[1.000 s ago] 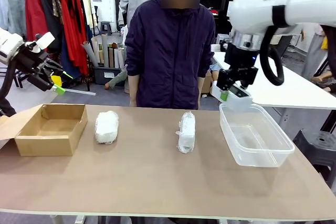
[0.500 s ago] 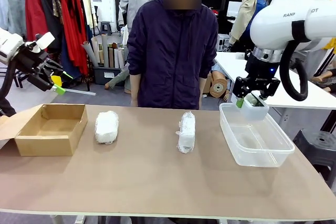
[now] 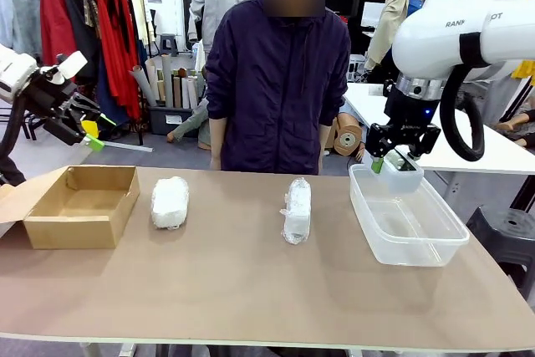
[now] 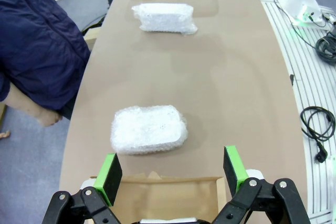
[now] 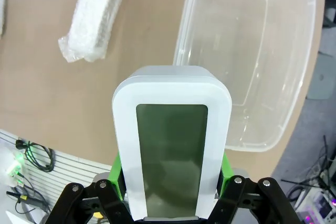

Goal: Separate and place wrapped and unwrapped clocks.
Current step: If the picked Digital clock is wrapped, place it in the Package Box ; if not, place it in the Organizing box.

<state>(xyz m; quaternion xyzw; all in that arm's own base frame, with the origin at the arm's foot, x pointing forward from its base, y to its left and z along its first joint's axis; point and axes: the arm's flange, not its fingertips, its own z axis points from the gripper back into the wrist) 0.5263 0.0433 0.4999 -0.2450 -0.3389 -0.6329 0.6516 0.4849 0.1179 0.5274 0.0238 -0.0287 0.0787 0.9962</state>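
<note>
two wrapped clocks lie on the counter (image 3: 251, 290), well apart: the left bundle (image 3: 170, 201) beside the one cardboard box (image 3: 75, 230), the middle bundle (image 3: 297, 209) nearer the one clear tub (image 3: 410, 254). one bare clock (image 5: 171, 145) is clamped in the jaws of the right gripper (image 3: 393, 160), above the tub's far end. the left gripper (image 3: 90, 135) hangs with its jaws spread wide and empty. since a second ago the right gripper has shifted right; both bundles are unmoved. the clock's screen shows no readable digits.

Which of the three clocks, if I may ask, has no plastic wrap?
The white rectangular clock with grey-green screen, held in the right claw by the clear plastic tub; the other two are whitish plastic-wrapped bundles.
</note>
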